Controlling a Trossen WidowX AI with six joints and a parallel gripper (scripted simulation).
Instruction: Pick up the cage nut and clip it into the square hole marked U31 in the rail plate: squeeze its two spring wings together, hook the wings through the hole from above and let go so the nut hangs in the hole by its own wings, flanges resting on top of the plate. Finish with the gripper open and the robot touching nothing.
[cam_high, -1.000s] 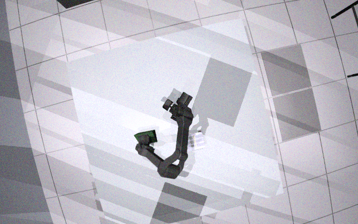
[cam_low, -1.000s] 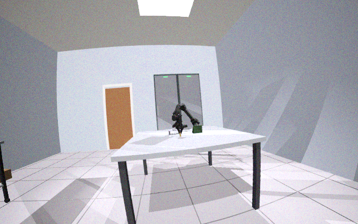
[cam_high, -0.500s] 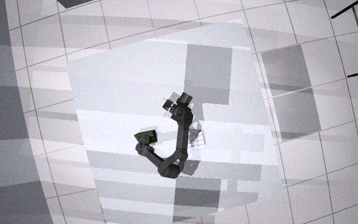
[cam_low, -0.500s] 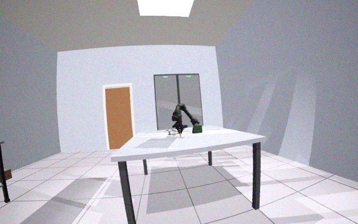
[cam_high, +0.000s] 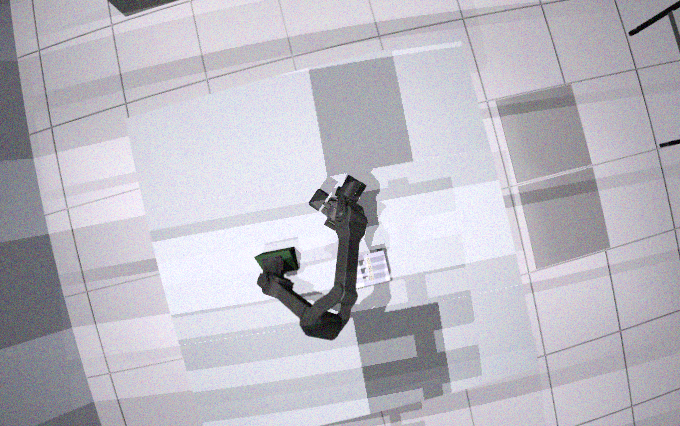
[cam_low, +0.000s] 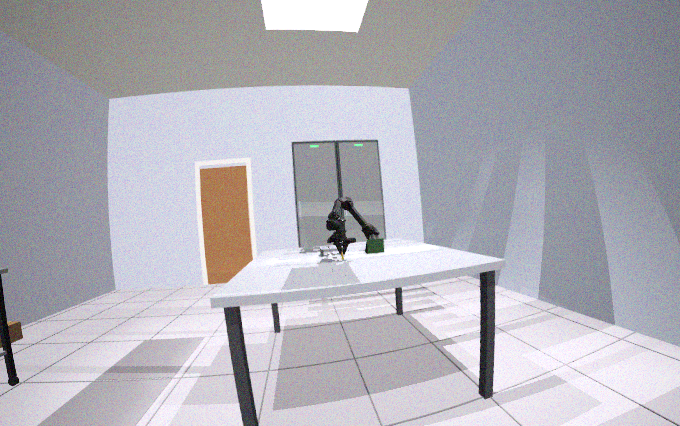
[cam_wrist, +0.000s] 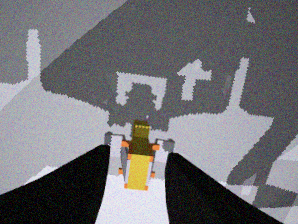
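While I watched from a distance, the black two-fingered tool (cam_high: 331, 209) (cam_low: 342, 249) (cam_wrist: 137, 159) pointed down over the white rectangular surface (cam_high: 225, 165) (cam_low: 416, 265), its fingers fairly narrow but parted. They stood on either side of the small yellow cage nut (cam_low: 342, 256) (cam_wrist: 138, 171) with no grip that I could make out, presumably lined up so that closing would squeeze both spring wings evenly. The overhead view hid the nut beneath the arm. From the wrist it looked like an upright-running yellow strip, darker toward its upper end, with orange corners and slim grey pieces along both sides, probably the wings. Well apart from it lay the pale, slotted rail plate (cam_high: 383, 277), partly behind the arm; I could not read U31. By my judgement, clipping had not begun, and an off-centre squeeze might have twisted the nut.
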